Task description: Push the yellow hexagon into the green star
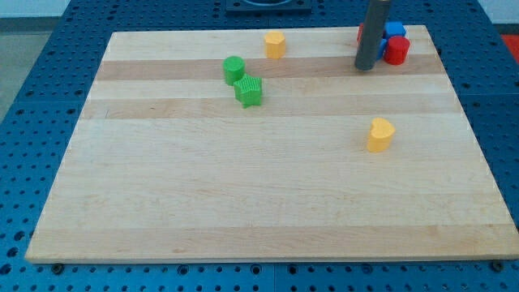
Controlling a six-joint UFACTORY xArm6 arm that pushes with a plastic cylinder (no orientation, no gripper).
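Non-task items, all placed against the wooden board (268, 195):
- board: pale planks with a darker strip near its top edge. Lies flat on a blue perforated table (49, 97) that shows past all four board edges.
- green round block (234, 69): on the board, left of board centre, in the darker strip.
- yellow heart-like block (379, 135): on the board's right half, about mid-height, alone.
- red block (396, 50): board's top-right corner, shape unclear.
- blue block (395, 30): same corner, touching the red block on its top-edge side, shape unclear.
- another bit of red (360, 34): same corner, mostly hidden.
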